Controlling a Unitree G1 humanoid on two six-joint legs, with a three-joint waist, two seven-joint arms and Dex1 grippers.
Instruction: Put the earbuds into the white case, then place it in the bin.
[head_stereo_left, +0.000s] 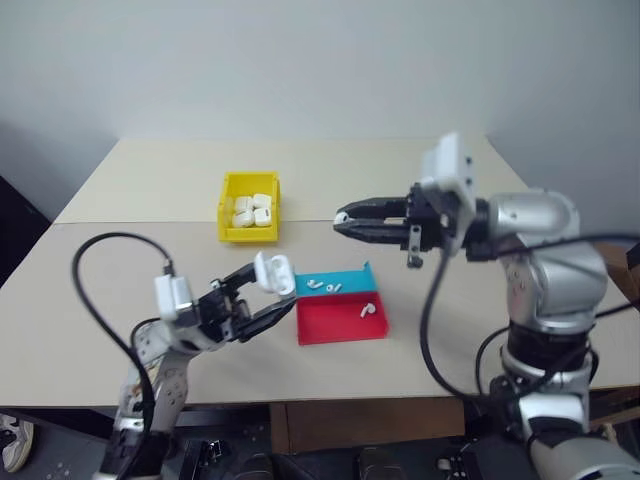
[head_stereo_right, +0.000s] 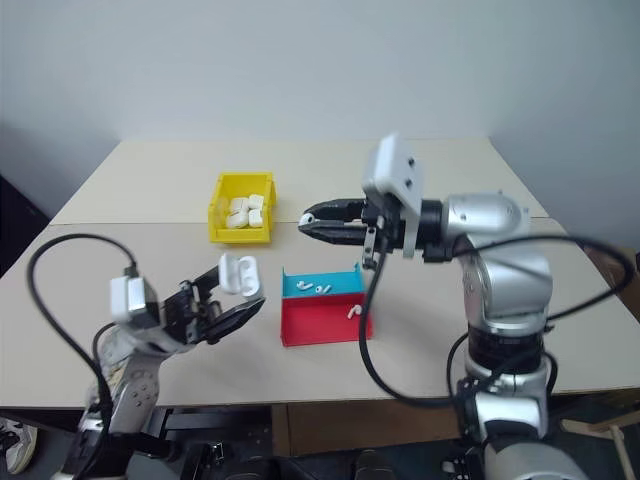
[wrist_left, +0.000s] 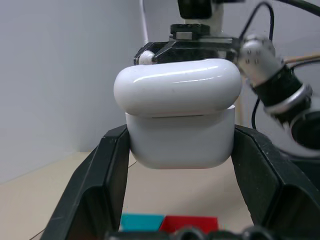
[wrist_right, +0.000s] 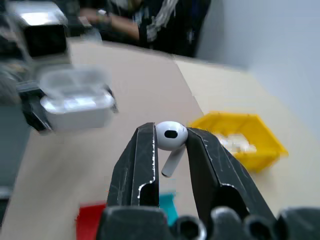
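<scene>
- My left end effector (head_stereo_left: 262, 300) is clamped on the small glossy white plastic earbud case (head_stereo_left: 273, 271), held up off the beige counter (head_stereo_left: 150, 180) just beside the tray; the lid looks flipped open in my right wrist view, though in the left wrist view I cannot be sure.
- My right end effector (wrist_right: 171, 145) pinches one tiny glossy white earbud (wrist_right: 170, 136) by its head, stem hanging down between the fingertips.
- That earbud is in the air above the counter, up and to the right of the case, well apart from it, with the fingers pointing toward my left side.
- More loose white earbuds (head_stereo_left: 324, 286) lie in the flat blue-and-red plastic tray (head_stereo_left: 340, 322): some on the blue half, one on the red.
- The bright yellow rectangular plastic bin (head_stereo_left: 249, 207) stands farther back on the counter and already holds several white cases.
- My judgement: the task is early. No earbud is seated yet; the case must still be filled, shut and carried to the bin.
</scene>
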